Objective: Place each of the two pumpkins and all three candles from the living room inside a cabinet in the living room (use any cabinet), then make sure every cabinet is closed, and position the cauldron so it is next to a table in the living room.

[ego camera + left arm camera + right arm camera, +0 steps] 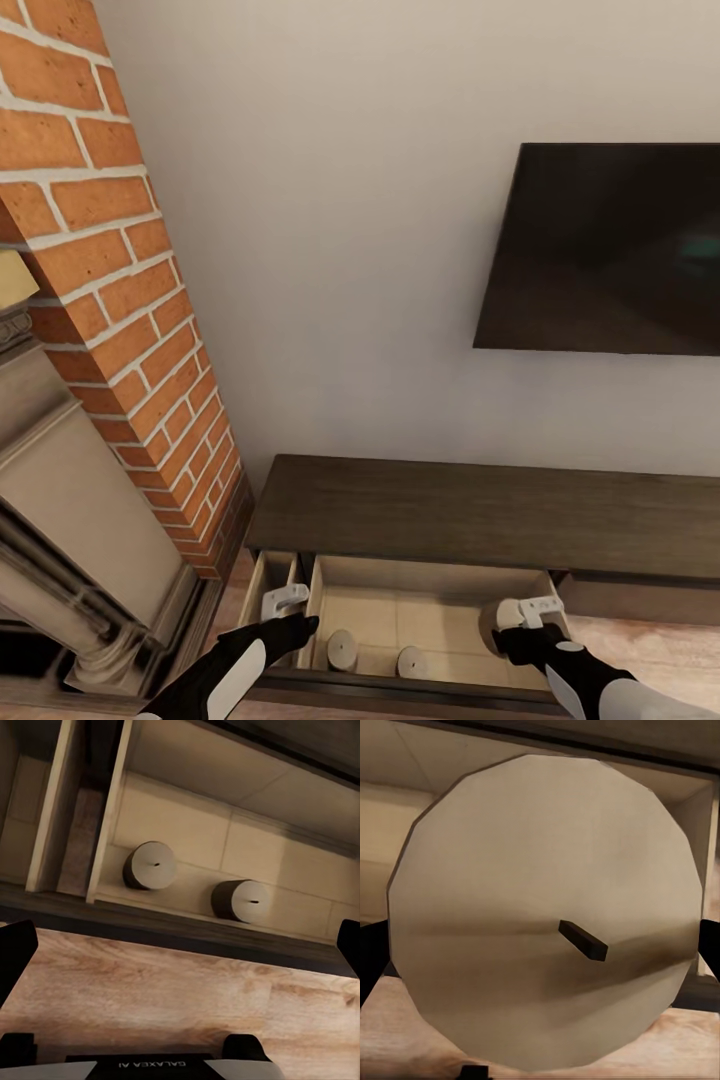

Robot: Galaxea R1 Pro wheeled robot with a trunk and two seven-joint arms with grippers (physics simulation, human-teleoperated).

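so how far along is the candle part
Done: two candles stand in the open drawer of the cabinet. In hand: the third candle in the right gripper, over that drawer. Left: release it, shut the drawer; pumpkins and cauldron unsettled here.

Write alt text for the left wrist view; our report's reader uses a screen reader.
Two short beige candles stand apart inside an open pale drawer of a dark wooden cabinet, seen from above. Wood-look floor lies below, between the left gripper's black fingertips.
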